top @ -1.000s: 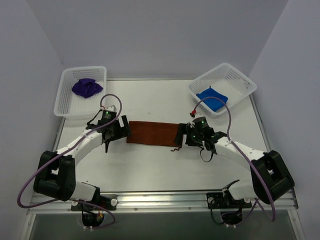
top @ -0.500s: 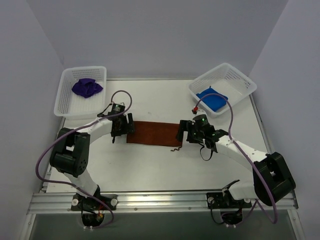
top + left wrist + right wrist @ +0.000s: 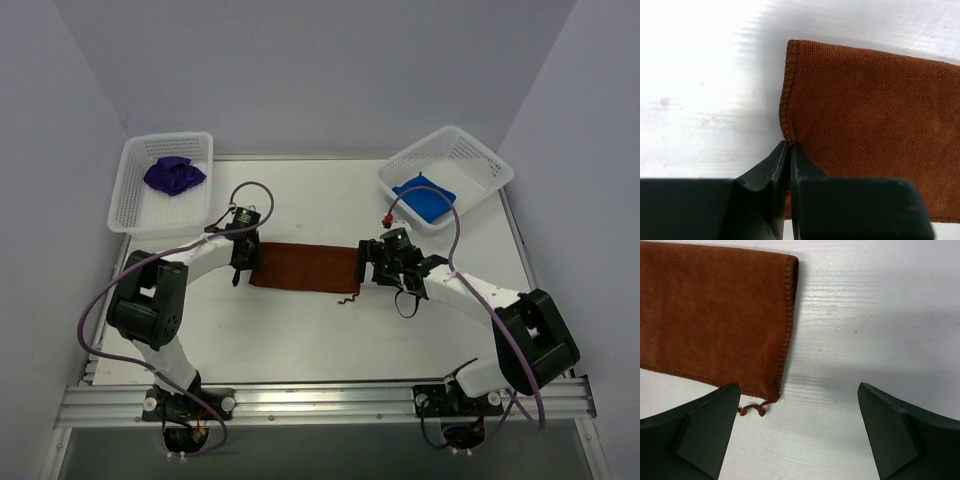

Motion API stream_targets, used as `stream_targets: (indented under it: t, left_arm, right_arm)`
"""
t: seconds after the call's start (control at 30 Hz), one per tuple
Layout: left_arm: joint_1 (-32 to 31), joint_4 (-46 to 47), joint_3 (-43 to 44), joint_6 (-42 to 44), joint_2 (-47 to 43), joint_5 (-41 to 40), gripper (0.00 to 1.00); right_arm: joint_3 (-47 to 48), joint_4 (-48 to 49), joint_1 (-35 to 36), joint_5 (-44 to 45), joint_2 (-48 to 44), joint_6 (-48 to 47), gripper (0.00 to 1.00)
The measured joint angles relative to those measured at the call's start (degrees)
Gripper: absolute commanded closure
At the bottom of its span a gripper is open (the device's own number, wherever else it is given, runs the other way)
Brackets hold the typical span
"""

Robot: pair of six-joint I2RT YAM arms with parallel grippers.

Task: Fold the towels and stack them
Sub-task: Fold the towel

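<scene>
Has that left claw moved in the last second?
Yes. Against the left white plastic mesh basket, the left gripper moved right, pinching the left edge of the rust-brown cloth towel.

Two arms, viewed from above: left arm [image 3: 195, 255], right arm [image 3: 470, 290]. Long links cased in white, joints housed in bulky black blocks [image 3: 150, 305]. Purple cable [image 3: 82, 335] looped along left arm. Matching cable [image 3: 457, 240] arched over right arm — red tip [image 3: 388, 221] seen at its end. Black bases [image 3: 185, 408] fixed to silver rail [image 3: 320, 400]. Fingers [image 3: 707, 427] of right gripper [image 3: 799, 410] matt black, wedge-shaped. Left gripper [image 3: 790, 150] likewise black, fingers tapered to thin tips.
</scene>
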Motion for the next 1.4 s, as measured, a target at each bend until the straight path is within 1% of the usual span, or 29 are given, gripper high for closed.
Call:
stream_targets:
  t: [0.23,0.37,0.47,0.5,0.57,0.6,0.7,0.83,0.9,1.27,1.4]
  left_arm:
    - [0.0,-5.46,-2.27,0.46,-5.79,-5.25,0.98]
    - [0.0,-7.23,-2.34,1.25,-9.29,-6.95,0.98]
    - [0.0,-8.17,-2.34,1.9,-10.67,-7.34,0.98]
    - [0.0,-8.46,-2.32,2.05,-10.91,-7.43,0.98]
    - [0.0,-8.87,-2.27,2.34,-11.1,-7.52,0.98]
    - [-0.02,-9.07,-2.21,2.43,-11.1,-7.56,0.98]
    - [-1.14,-10.64,-1.31,2.82,-11.08,-9.38,0.98]
    - [-4.15,-12.07,2.03,3.65,-10.29,-11.5,0.98]
    - [-5.62,-12.28,3.87,3.82,-9.44,-11.93,0.98]
    - [-12.74,-13.51,10.47,4.98,-5.51,-13.2,0.98]
    - [-15.85,-13.66,13.05,5.86,-3.87,-13.42,0.98]
  right_arm:
    - [0.79,2.95,0.15,-2.45,4.68,0.22,0.0]
    - [1.99,5.42,0.42,-4.87,7.61,0.24,0.04]
    - [3.67,7.17,0.74,-6.67,10.6,0.35,0.15]
    - [4.26,7.63,0.76,-7.17,11.63,0.44,0.28]
    - [5.31,8.57,0.76,-8.04,13.57,0.63,0.45]
    - [5.73,8.94,0.76,-8.28,14.38,0.92,0.59]
    - [6.69,9.64,0.76,-8.79,16.52,1.42,0.74]
    - [7.91,10.43,0.76,-9.42,18.27,1.51,0.79]
    - [8.22,10.91,0.79,-9.7,18.82,1.6,0.8]
    - [8.35,13.27,0.83,-11.39,19.91,2.64,0.8]
    - [8.41,14.01,0.83,-11.78,20.26,2.97,0.82]
